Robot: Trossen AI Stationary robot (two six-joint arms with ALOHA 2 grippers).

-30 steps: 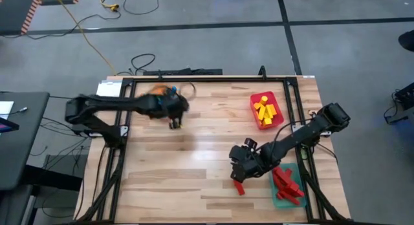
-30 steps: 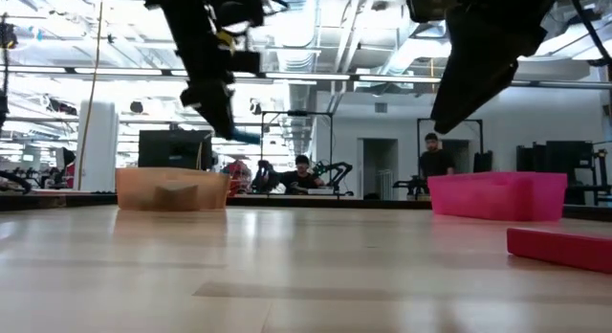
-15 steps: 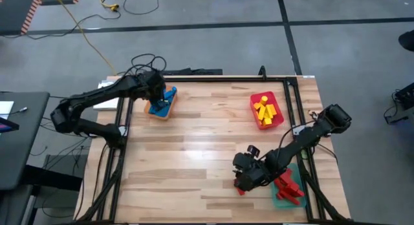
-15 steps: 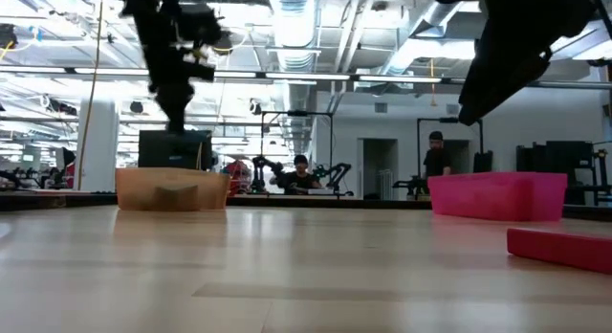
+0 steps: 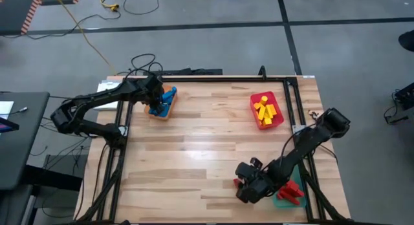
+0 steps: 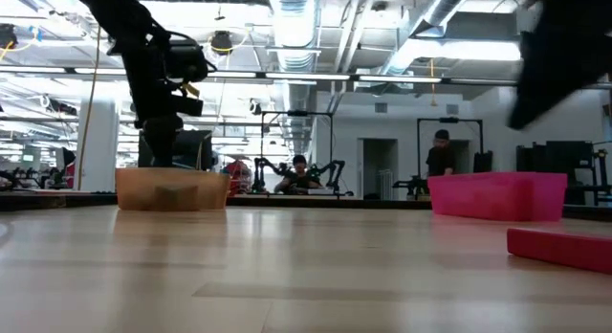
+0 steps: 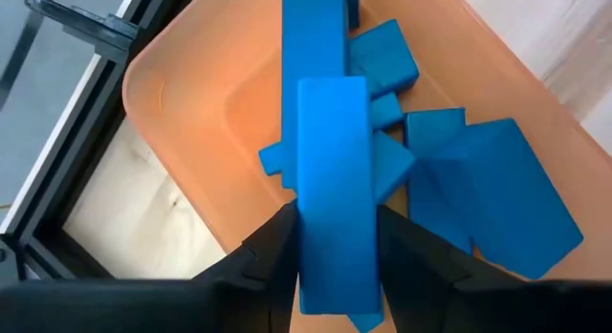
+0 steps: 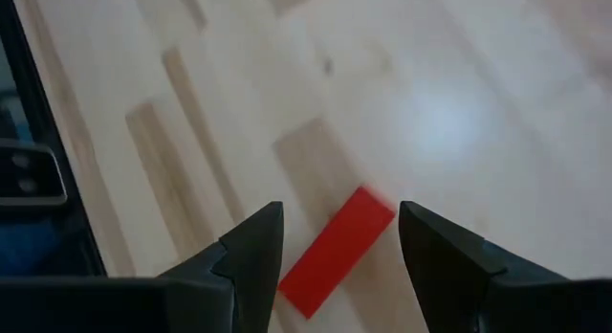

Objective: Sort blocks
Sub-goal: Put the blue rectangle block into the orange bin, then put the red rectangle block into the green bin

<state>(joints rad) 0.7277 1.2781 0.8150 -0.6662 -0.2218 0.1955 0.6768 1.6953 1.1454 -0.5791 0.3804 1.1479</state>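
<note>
Pale butcher-block planks make up the table [image 5: 194, 147], glossy enough to mirror the ceiling lights in the low view, with a black metal frame along its edges. Nearest the front edge, the right gripper [image 8: 339, 252] hangs low over the wood with its jaws part open above a smooth red block [image 8: 336, 250] lying flat on the boards; the fingers do not touch it. Just beside it to the right sits a green tray [image 5: 284, 198] heaped with more red blocks [image 5: 290, 190]. Farther back on the right, a glossy red tray [image 5: 276, 103] holds yellow blocks [image 5: 264, 110] in a loose pile. At the far left corner, the left gripper [image 7: 335, 266] is over a translucent orange tray [image 7: 191, 113], its jaws opening around a matte blue block [image 7: 333, 199] above the jumbled blue blocks [image 7: 478, 185] already inside. Beyond the table the floor is grey concrete with a yellow cable [image 5: 90, 37] trailing across it; the low view shows a bright hall with strip lights, ducts and two people [image 6: 441, 163] far off.
</note>
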